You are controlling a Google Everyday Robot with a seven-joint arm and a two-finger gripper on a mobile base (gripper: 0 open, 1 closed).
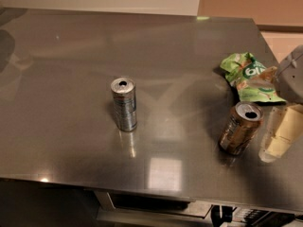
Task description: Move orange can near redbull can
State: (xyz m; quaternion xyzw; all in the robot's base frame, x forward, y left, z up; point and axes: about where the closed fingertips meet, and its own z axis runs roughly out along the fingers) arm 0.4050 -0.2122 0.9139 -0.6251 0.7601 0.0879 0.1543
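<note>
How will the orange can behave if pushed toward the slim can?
Standing upright, the orange can may tip if pushed high. Its opened top suggests it is light. The claw hangs close beside it, at the picture's right edge.

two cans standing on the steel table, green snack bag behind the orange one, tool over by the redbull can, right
No. The tool is beside the orange can, at the right edge of the camera view, far from the redbull can. The rest holds: both cans stand on the table, green snack bag behind the orange one.
</note>
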